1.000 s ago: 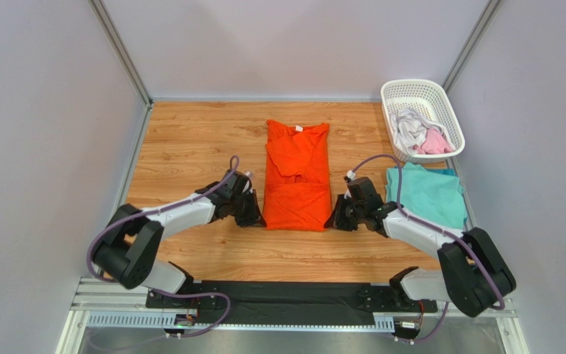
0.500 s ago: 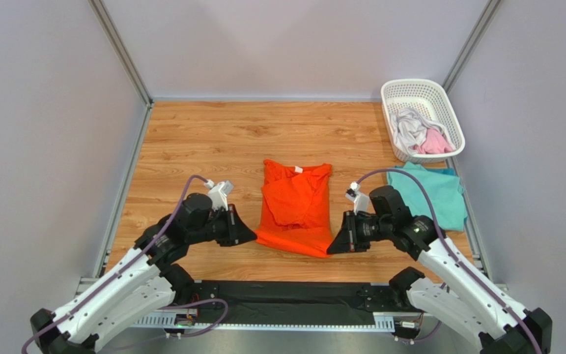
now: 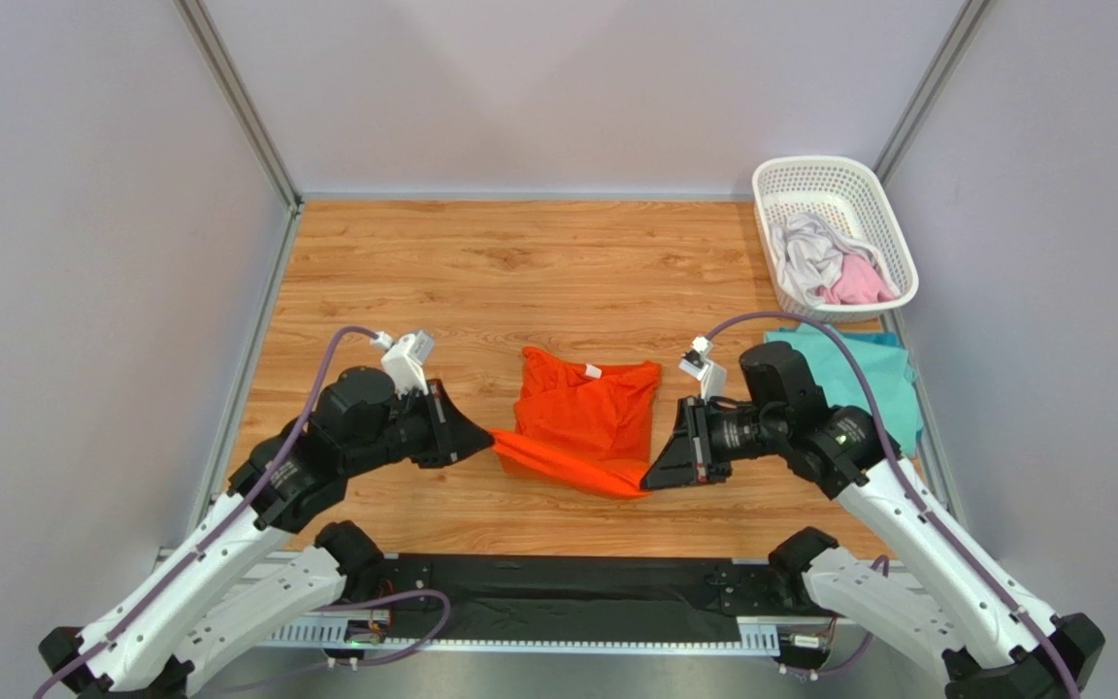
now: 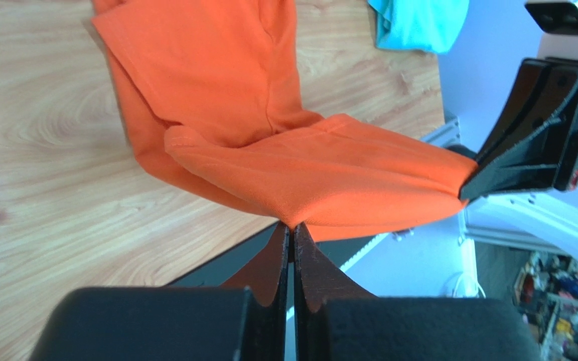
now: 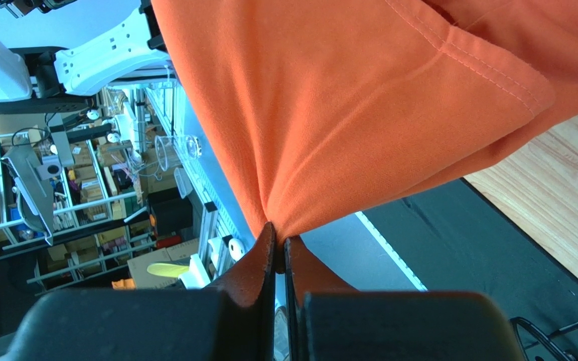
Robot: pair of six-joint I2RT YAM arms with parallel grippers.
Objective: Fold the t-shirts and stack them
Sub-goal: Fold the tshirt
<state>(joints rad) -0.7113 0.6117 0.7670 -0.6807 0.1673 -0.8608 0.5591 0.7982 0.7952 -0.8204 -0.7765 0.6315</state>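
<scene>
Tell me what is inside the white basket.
The basket holds a crumpled pale grey-white t-shirt with a pink t-shirt beside it. Anything beneath them is covered and cannot be seen.

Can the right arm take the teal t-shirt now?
Probably not yet: the right gripper is shut on the orange t-shirt, though the teal t-shirt lies close beside that arm.
</scene>
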